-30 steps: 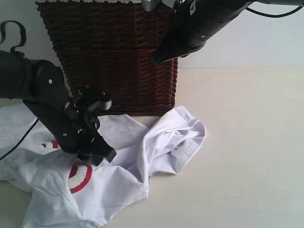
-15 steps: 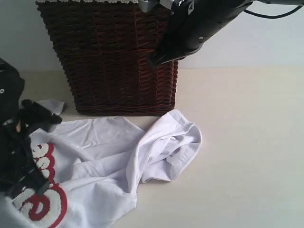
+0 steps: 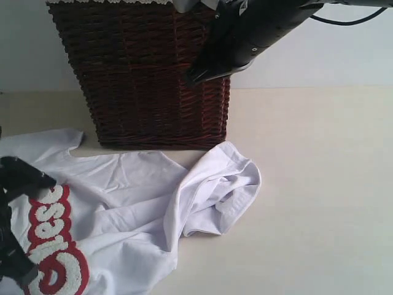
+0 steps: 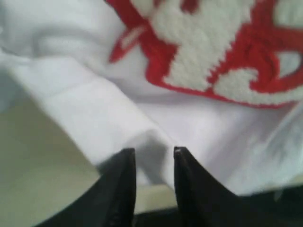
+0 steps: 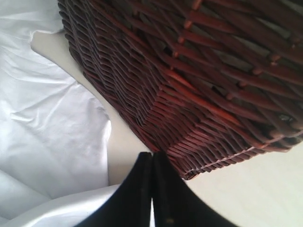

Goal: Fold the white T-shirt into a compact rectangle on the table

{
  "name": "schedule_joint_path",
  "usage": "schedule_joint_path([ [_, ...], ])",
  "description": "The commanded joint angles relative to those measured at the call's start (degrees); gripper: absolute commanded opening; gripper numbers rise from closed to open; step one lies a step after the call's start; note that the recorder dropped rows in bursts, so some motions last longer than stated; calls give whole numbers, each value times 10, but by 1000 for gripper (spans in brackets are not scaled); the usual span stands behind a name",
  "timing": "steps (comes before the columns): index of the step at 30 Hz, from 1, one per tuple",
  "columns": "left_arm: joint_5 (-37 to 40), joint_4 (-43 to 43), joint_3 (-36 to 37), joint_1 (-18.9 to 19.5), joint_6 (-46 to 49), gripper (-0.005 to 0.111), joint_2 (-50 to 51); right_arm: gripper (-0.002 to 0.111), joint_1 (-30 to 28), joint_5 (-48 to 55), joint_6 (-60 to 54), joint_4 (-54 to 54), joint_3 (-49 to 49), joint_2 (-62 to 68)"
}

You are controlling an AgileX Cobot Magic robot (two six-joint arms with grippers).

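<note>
Fabric of the white T-shirt (image 3: 141, 196), lying rumpled toward the left edge of the table (image 3: 319, 184) before the basket (image 3: 147, 80), is sitting just below my part-open left gripper (image 4: 154, 153), probably for spreading; right gripper (image 5: 152, 158), fingers together and empty, is hovering clear.

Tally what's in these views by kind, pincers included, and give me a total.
Shirts: 1, the white T-shirt
Baskets: 1, the dark brown wicker basket
Pincers: 2, the left pincer and the right pincer
Total: 4
</note>
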Motion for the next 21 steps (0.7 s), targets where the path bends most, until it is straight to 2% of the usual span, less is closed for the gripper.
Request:
schedule_joint_path([
  [1, -120, 109, 1, -1, -154, 30, -65, 0, -1, -13, -20, 20, -4, -7],
  [4, -191, 140, 0, 26, -184, 27, -68, 0, -1, -14, -28, 32, -4, -7],
  [8, -187, 139, -17, 96, -167, 9, 7, 0, -1, -18, -34, 40, -4, -7],
  [10, -187, 135, -38, 126, -167, 5, 50, 0, -1, -21, -34, 40, -4, -7],
  [15, -184, 135, -88, 183, -133, 4, 142, 0, -1, -32, -35, 40, -4, -7],
  [18, -179, 136, -156, 255, -123, 4, 240, 0, -1, -41, -48, 43, -4, -7],
  [21, -180, 136, -212, 306, -110, 4, 303, 0, -1, -45, -48, 43, -4, -7],
])
